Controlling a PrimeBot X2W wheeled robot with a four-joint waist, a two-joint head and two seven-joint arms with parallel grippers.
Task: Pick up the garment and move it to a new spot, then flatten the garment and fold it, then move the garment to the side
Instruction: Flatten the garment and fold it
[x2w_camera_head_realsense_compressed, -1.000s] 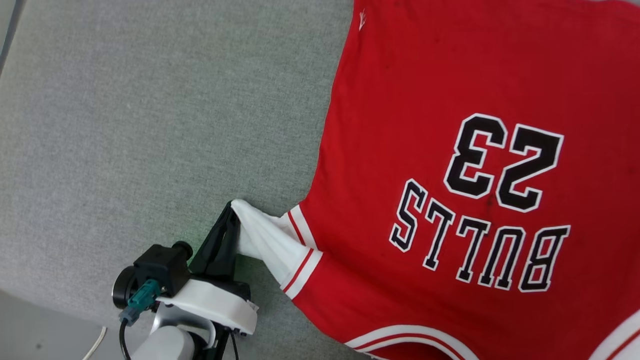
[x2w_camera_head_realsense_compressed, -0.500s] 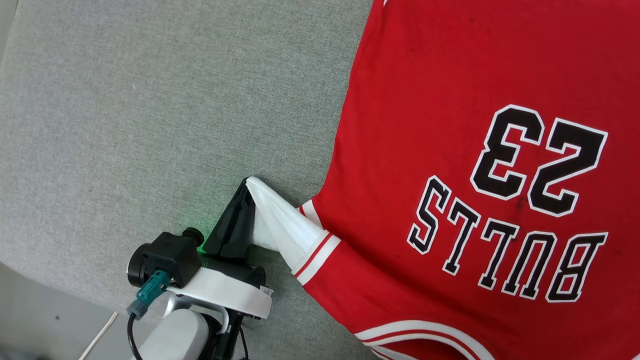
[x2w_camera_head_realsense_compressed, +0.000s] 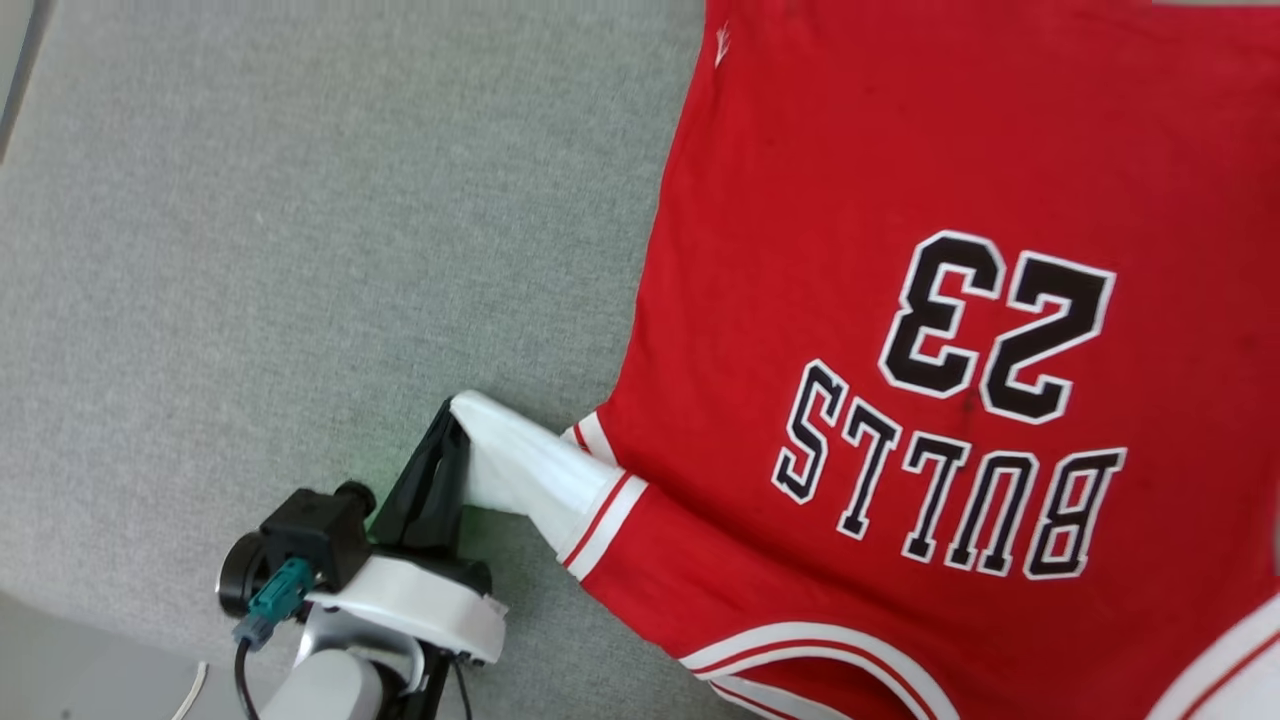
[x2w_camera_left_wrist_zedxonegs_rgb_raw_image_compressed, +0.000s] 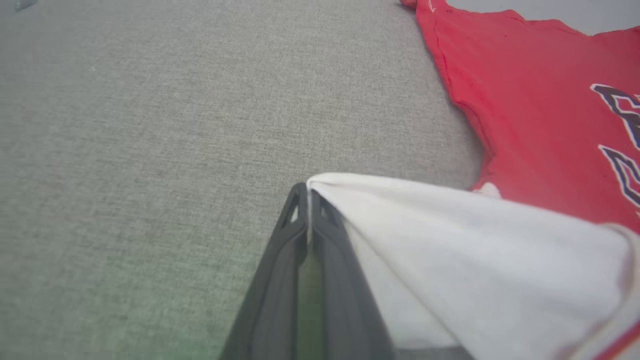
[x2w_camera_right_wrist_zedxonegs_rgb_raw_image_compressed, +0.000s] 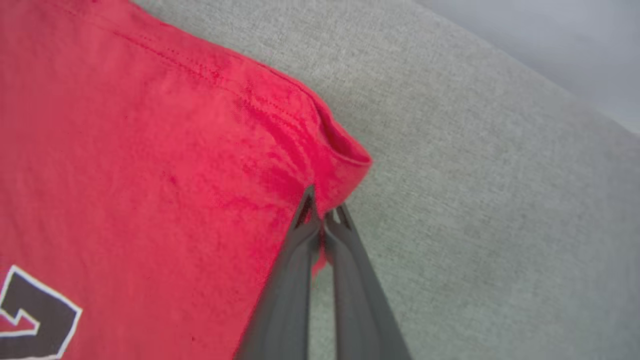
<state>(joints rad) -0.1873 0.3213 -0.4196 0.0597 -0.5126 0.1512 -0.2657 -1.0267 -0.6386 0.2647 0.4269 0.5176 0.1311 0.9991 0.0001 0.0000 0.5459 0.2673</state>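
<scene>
The garment (x2w_camera_head_realsense_compressed: 850, 200) lay flat, logo side up, on the grey fabric surface (x2w_camera_head_realsense_compressed: 300, 200), with the collar end nearest the robot and the long axis running away from it. The left tool (x2w_camera_head_realsense_compressed: 452, 412), pressed together, pinched the tip of the white sleeve (x2w_camera_head_realsense_compressed: 520, 470); the red body lay to its right. The right tool (x2w_camera_right_wrist_zedxonegs_rgb_raw_image_compressed: 322, 207) pinched a red hemmed corner (x2w_camera_right_wrist_zedxonegs_rgb_raw_image_compressed: 340, 150). Any lift would probably depend on these two edge holds.
</scene>
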